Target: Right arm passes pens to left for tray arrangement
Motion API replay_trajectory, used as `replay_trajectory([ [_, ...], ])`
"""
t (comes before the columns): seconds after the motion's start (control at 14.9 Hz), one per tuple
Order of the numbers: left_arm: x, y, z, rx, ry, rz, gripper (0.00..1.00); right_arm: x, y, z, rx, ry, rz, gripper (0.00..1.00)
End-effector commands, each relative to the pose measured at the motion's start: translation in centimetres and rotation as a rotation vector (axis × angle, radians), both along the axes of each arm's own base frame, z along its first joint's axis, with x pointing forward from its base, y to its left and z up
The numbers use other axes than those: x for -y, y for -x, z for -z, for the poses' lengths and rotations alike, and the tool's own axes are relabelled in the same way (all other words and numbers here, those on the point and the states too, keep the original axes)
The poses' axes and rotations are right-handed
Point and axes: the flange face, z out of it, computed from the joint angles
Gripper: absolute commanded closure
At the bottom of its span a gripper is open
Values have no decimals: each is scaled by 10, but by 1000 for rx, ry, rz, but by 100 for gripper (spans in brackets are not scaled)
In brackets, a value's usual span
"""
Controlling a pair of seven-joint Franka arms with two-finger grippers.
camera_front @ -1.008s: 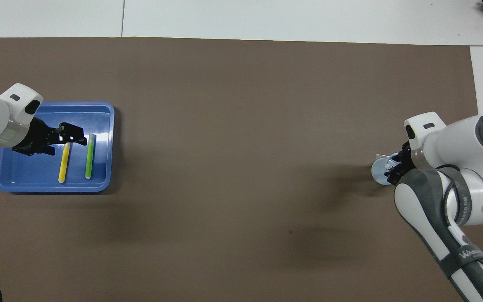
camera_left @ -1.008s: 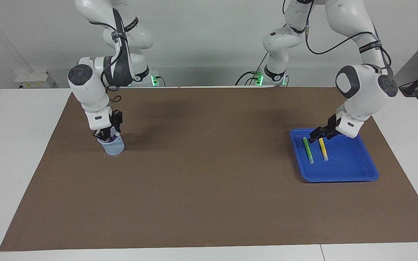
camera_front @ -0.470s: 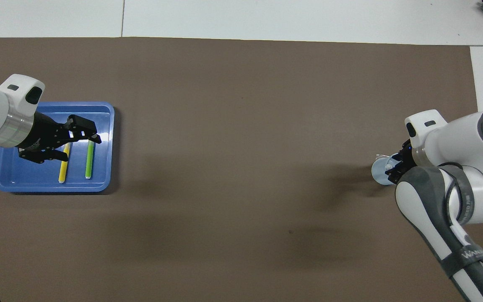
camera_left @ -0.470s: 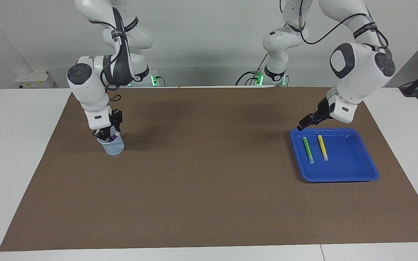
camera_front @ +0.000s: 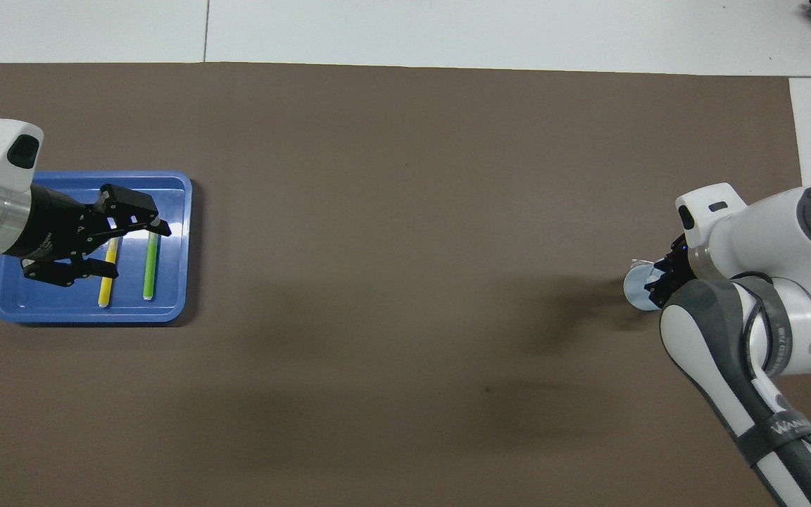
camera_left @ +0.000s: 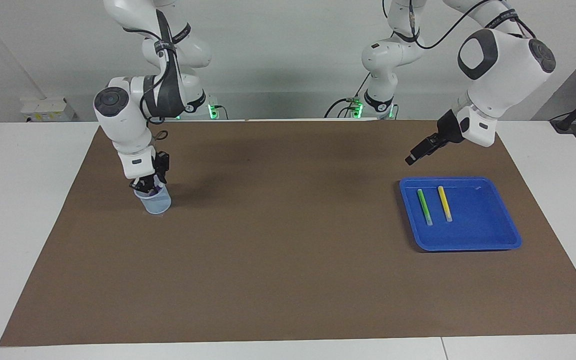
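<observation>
Pens, green [camera_left: 424, 207] and yellow [camera_left: 444, 203], in tray [camera_left: 488, 235]; left end effector [camera_front: 136, 236] wide above; right end effector [camera_left: 147, 187] in cup [camera_left: 157, 203], width unclear.

A white table [camera_left: 28, 200] carries a brown mat [camera_left: 288, 260] bearing a blue tray [camera_left: 498, 235] and pale cup [camera_left: 157, 204].

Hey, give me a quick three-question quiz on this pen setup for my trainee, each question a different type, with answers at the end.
1. True or false: the left gripper, raised by the blue tray, holds a pen.
2. Multiple choice: the right gripper is down at A) the tray, B) the pale blue cup, C) the middle of the table.
3. Short answer: of the green pen and the yellow pen lying in the tray, which lies closer to the right arm's end of the table?

Key: 1 false, its fingers are open and empty. 2 B. 3 green.
</observation>
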Motion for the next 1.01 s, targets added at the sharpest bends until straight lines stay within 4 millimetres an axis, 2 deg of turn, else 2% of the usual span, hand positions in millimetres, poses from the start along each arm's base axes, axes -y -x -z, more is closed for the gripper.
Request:
replay_trajectory([
  [0.0,23,15,-14,-20,7,-51,0,-3,-1,3,-4,17,4,56],
  [0.2,38,22,-24,-20,11,-81,0,-3,0,5,-1,16,3,56],
  [0.47,45,32,-46,-6,73,-138,2,2,3,11,-2,15,2,56],
  [0.67,51,37,-51,-10,68,-156,2,2,3,11,-3,15,1,56],
  [0.94,64,40,-51,-28,66,-195,2,4,5,12,-16,16,-6,63],
])
